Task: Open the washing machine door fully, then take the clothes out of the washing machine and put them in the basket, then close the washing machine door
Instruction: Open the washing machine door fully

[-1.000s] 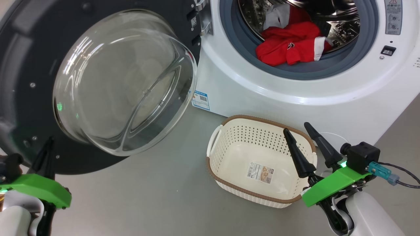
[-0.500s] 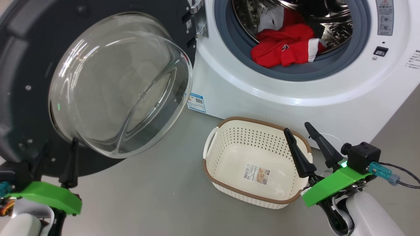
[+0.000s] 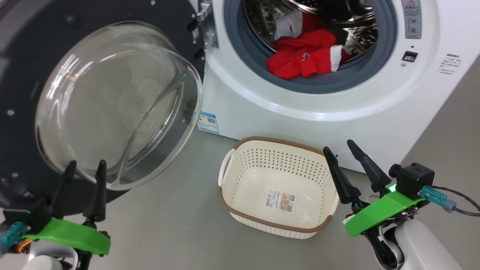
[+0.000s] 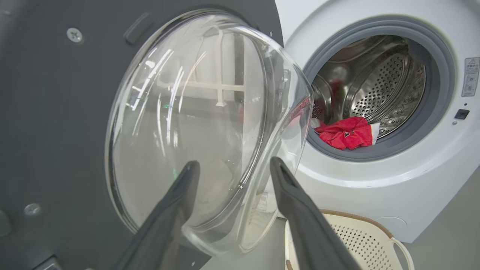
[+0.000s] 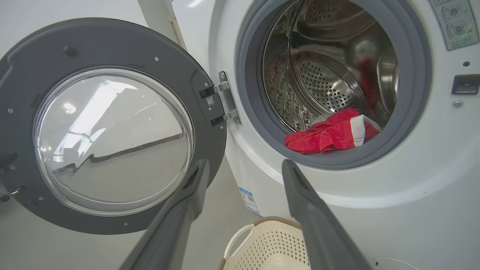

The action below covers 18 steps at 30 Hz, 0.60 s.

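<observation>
Head view: washing machine door (image 3: 112, 101) open, clothes (image 3: 303, 60) lying at the drum's mouth.
The left pincer (image 3: 86, 165) is held wide and empty close before the door's glass bowl, the right pincer (image 3: 338, 146) likewise by the basket (image 3: 277, 140), set before the washing machine (image 3: 300, 120). The glass could be struck on a reach for the drum, or the basket knocked aside. The door's hinge is shown plainly in the right wrist view, the basket's bare bottom in the head view.

One washing machine (image 3: 262, 112), one door (image 3: 22, 56), one basket (image 3: 277, 140), one clothes pile (image 3: 300, 62).
</observation>
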Available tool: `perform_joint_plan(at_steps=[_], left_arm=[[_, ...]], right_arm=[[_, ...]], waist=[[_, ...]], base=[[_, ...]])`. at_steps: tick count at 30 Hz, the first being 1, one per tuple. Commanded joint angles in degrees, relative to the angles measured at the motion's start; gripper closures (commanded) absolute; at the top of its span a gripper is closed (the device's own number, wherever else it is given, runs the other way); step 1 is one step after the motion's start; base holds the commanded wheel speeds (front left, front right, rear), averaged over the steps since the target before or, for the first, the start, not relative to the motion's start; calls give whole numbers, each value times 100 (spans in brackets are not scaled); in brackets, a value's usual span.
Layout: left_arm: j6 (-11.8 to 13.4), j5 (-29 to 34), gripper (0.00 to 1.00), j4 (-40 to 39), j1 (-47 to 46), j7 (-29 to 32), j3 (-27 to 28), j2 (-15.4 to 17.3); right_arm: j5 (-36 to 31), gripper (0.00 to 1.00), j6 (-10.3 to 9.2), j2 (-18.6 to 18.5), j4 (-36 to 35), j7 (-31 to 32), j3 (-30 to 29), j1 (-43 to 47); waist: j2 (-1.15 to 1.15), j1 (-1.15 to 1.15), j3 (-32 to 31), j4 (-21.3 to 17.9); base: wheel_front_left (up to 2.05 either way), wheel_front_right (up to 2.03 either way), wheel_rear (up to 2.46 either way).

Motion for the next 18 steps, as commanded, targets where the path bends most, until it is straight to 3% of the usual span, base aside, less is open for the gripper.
perform_joint_plan(at_steps=[1, 18], left_arm=[[86, 34, 0, -205, -83, -16, 224, 200], [253, 129, 0, -595, 109, -94, 25, -25]], right_arm=[[14, 0, 9, 31, -155, -69, 115, 24], [-45, 0, 9, 16, -165, -69, 79, 19]], waist=[[0, 0, -22, -101], [0, 0, -117, -791]], base=[[0, 0, 0], [0, 0, 0]])
